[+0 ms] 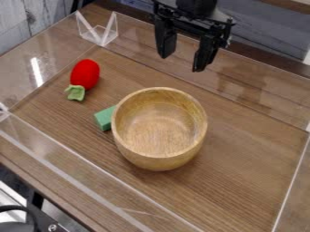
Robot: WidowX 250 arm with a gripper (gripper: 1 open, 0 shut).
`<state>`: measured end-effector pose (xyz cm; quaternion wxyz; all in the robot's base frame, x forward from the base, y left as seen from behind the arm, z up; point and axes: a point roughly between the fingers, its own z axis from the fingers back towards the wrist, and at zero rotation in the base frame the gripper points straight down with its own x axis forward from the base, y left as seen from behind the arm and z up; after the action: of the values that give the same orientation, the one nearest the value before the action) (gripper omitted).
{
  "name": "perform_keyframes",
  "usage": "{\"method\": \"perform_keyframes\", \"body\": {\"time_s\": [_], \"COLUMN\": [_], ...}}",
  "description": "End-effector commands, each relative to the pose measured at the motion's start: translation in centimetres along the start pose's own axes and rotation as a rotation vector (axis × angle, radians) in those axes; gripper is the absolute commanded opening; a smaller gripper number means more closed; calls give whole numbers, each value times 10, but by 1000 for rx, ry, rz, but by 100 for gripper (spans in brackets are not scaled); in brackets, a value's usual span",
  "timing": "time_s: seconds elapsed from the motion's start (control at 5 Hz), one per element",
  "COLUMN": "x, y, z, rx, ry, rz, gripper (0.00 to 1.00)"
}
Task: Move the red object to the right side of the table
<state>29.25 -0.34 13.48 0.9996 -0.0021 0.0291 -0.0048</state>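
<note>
1. Camera view: the gripper [187,53] hangs above the table's [260,136] far side, fingers spread wide, holding nothing.
2. The red object [83,74] lies at the left, apart from the wooden bowl [160,128] and green piece [105,117].

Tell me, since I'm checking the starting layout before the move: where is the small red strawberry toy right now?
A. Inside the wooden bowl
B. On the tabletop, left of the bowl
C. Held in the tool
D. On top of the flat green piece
B. The red strawberry toy lies on the table to the left of the wooden bowl, apart from it, while the open tool hangs empty above.
</note>
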Motion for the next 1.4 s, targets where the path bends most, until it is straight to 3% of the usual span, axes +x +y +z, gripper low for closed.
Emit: {"method": "perform_keyframes", "body": {"time_s": [0.0, 0.4, 0.8, 1.0, 1.2], "x": [3, -3, -26, -20, -9], "y": [0, 93, 166, 189, 195], "z": [-13, -26, -36, -40, -47], "rx": [-7, 10, 24, 20, 23], "ry": [30, -3, -25, -35, -37], "rz": [79, 128, 189, 250, 278], "gripper": [100, 100, 100, 100, 100]}}
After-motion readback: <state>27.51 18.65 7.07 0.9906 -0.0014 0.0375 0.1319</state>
